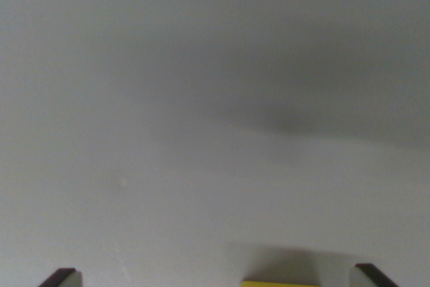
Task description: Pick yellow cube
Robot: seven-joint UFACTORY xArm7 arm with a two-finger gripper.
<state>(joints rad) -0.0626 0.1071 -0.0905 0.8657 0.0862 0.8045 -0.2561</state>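
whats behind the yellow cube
Only a sliver of the cube shows at the bottom edge. Behind it lies its shadow on a bare grey surface, with a second, blurrier dark shadow farther back. Nothing else is visible; the cube's underside is out of frame.

One cam only, on the wrist, looking down close at a plain pale grey surface [168, 99]. Dark fingertips [60, 276] poke in at both bottom corners; small yellow cube [280, 283] barely clips bottom edge.

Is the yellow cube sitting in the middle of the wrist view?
No, the yellow cube only peeks in at the bottom edge, nearer the right of the two fingers.
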